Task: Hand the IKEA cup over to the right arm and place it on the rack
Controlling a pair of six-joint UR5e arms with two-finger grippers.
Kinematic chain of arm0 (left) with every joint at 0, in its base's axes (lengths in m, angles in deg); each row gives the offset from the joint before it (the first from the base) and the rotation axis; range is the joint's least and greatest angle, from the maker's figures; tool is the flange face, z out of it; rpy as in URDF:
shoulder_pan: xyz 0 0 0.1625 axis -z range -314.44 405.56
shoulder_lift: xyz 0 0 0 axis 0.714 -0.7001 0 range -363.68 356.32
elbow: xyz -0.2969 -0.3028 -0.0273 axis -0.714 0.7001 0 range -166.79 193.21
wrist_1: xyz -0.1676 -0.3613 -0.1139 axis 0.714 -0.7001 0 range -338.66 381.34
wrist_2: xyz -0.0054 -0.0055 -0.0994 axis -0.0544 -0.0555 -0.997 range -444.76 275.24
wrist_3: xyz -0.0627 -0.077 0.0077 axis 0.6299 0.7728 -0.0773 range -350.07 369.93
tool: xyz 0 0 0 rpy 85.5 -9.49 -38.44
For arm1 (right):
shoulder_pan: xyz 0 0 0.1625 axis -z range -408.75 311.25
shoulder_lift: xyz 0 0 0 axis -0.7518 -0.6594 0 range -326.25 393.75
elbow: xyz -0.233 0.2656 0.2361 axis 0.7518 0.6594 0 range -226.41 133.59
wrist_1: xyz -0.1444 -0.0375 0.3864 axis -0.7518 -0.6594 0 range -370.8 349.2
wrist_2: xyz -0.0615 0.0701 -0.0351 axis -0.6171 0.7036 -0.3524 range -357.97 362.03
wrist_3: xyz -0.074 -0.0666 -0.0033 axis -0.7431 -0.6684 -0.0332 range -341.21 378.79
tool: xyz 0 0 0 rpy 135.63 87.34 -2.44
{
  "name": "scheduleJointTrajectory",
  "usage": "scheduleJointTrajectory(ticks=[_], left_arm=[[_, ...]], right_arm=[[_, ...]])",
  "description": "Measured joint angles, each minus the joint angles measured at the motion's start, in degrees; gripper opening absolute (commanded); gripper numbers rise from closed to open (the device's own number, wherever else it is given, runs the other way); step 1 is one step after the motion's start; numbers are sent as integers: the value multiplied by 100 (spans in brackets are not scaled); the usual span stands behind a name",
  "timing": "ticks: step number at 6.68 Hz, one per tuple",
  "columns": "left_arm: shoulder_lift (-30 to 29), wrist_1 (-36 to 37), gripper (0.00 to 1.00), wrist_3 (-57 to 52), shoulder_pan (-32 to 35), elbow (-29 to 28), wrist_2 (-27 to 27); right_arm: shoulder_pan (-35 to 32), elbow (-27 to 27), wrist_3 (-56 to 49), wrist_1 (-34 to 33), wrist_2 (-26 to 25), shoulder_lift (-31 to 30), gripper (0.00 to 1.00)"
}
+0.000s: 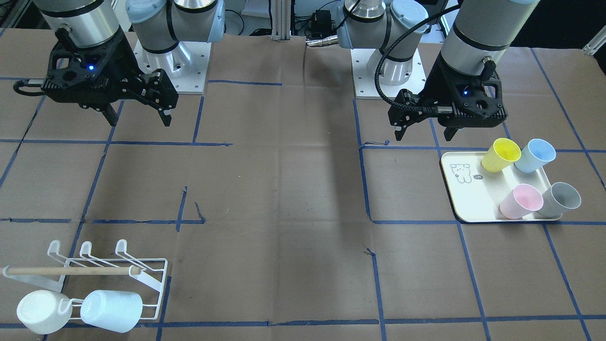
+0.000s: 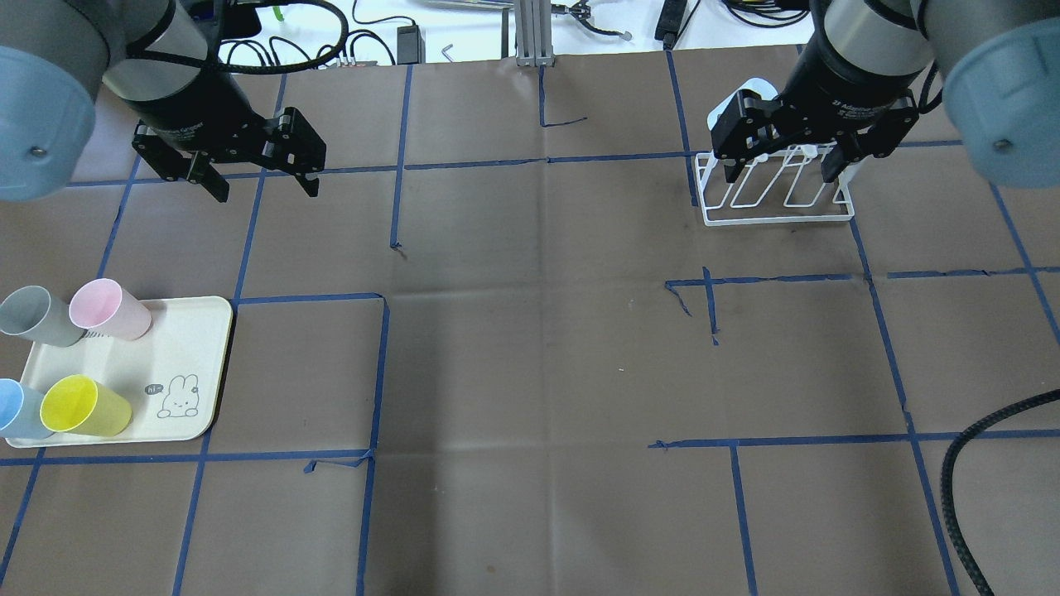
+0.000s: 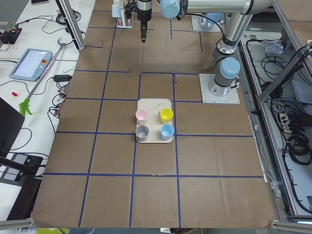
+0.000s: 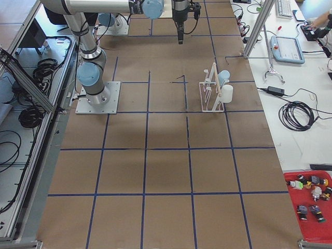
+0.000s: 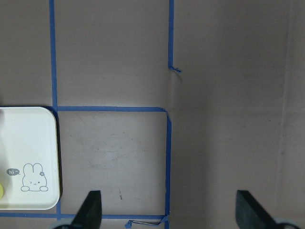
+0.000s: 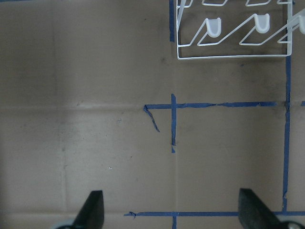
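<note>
Toward the bench's left end, four IKEA cups (image 1: 521,201) sit on the tray (image 1: 466,199), none of them grasped. At the operators' edge on the right, the rack (image 1: 94,272) already carries a white cup (image 1: 43,311) and a pale blue cup (image 1: 111,310). Both the left gripper (image 2: 265,190) and the right gripper (image 2: 782,174) hang above the bench, fingers spread and empty, so pick, hand-over and placement of the next cup appear outstanding.

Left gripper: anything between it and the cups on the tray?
Nothing visible. The left gripper, jaws open, hangs over the table beside the tray. The four cups stand upright on the tray with nothing over their open tops.
</note>
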Motion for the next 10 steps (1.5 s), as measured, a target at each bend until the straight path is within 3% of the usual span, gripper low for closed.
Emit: scheduleJointTrajectory(ticks=[2, 10], left_arm=[[3, 7, 100, -2, 3, 0, -2], [4, 7, 100, -2, 4, -17, -7]], right_arm=[[-141, 100, 12, 301, -41, -15, 100], [-157, 61, 5, 364, -70, 9, 100]])
